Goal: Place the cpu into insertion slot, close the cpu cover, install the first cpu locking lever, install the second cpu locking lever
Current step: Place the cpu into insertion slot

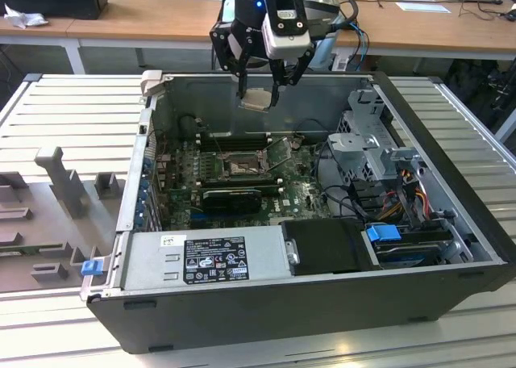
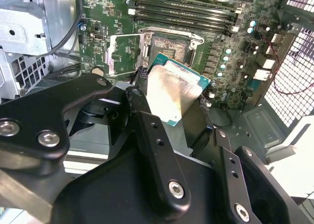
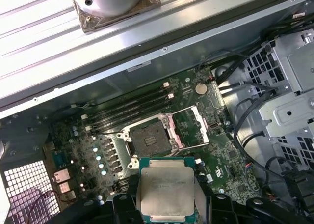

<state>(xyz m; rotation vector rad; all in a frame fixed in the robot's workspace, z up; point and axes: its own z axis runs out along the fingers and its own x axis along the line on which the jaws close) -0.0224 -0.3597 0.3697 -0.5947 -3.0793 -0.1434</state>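
— Jaws pinched onto the chip (image 1: 255,102), gripping it by two opposite edges. The gripper (image 1: 258,94) holds it up near the top of the open computer case (image 1: 330,102), well above the green board (image 3: 73,135).

— Which step is that?

— The first, I'd say. The chip is not yet in the socket (image 3: 148,138), which sits bare with its dark centre showing. The cover (image 3: 192,126) is swung open just beside it.

— And the levers?

— I can't tell how they stand.

— What does seating the chip call for?

— As I judge it, the chip has to be level and square to the socket's metal rim, corners matched. Then it goes straight down with no sideways push. In the exterior view it looks slightly tilted, so it would need levelling first.

— Any writing?

— One label (image 1: 216,259) on the power supply box (image 1: 153,263), with white and black panels. Its print is too fine to make out. The chip's silvery face shows faint print in the first wrist view.
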